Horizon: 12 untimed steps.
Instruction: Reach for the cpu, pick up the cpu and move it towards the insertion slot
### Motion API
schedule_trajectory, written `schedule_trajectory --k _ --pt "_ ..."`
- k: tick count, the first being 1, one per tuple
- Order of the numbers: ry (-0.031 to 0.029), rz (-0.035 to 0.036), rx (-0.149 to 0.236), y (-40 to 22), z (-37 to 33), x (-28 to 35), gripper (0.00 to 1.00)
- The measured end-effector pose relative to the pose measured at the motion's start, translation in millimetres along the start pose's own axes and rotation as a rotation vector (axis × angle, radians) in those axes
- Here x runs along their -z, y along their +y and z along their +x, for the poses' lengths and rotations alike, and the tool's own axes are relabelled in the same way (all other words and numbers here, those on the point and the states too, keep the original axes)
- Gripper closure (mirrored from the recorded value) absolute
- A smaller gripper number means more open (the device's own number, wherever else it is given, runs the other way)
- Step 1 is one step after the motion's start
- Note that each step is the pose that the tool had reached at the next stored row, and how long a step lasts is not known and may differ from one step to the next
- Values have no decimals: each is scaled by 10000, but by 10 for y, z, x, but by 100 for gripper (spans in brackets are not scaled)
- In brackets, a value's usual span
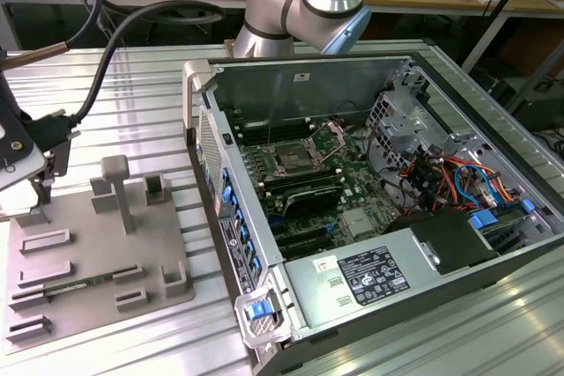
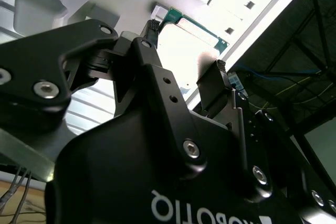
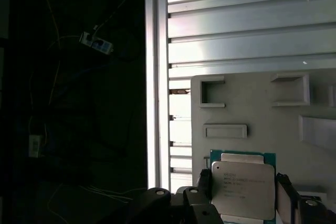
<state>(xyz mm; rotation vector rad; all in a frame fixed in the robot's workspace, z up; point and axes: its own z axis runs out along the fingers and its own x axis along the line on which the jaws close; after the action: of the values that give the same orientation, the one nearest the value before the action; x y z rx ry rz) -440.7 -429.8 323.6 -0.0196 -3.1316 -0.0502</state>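
In the first wrist view the cpu (image 3: 243, 187), a silvery square chip on a green edge, lies between my two black fingers, which press close against its sides. My gripper (image 3: 244, 183) is shut on the cpu. In the second wrist view the gripper (image 2: 186, 45) has the cpu's green edge (image 2: 197, 27) just past its fingertips (image 2: 152, 26). In the exterior view the gripper (image 1: 40, 184) hangs low over the grey fixture plate (image 1: 97, 253) at that view's far left. The insertion slot (image 1: 293, 160), a steel-framed socket, sits inside the open computer case, near the exterior view's middle.
The fixture plate carries upright posts (image 1: 115, 184) and low pockets (image 3: 224, 130). The case's raised side wall (image 1: 220, 191) stands between the plate and the motherboard. A cable (image 1: 106, 68) trails to the gripper. Drive cage and coloured wires (image 1: 441, 173) fill the case's other side.
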Motion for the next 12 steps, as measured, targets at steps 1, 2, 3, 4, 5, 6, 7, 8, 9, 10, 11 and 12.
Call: schedule_trajectory --k 1,2,3,4,5,6,7,8,9,10,11,12 --pt "-1 0 0 0 -1 3 45" --pt "0 0 0 0 -1 7 45" --pt "2 2 0 0 -2 13 45" --pt "1 1 0 0 -3 18 45" --pt "-1 -1 0 1 -5 25 45" --pt "1 1 0 1 -6 30 45" --pt "1 1 0 1 -7 35 45" --pt "0 0 0 1 -8 42 45" --pt "0 0 0 2 -9 49 45" --pt "0 0 0 2 -10 55 45" --pt "0 0 0 2 -11 61 45" --pt "-1 0 0 2 -11 64 45"
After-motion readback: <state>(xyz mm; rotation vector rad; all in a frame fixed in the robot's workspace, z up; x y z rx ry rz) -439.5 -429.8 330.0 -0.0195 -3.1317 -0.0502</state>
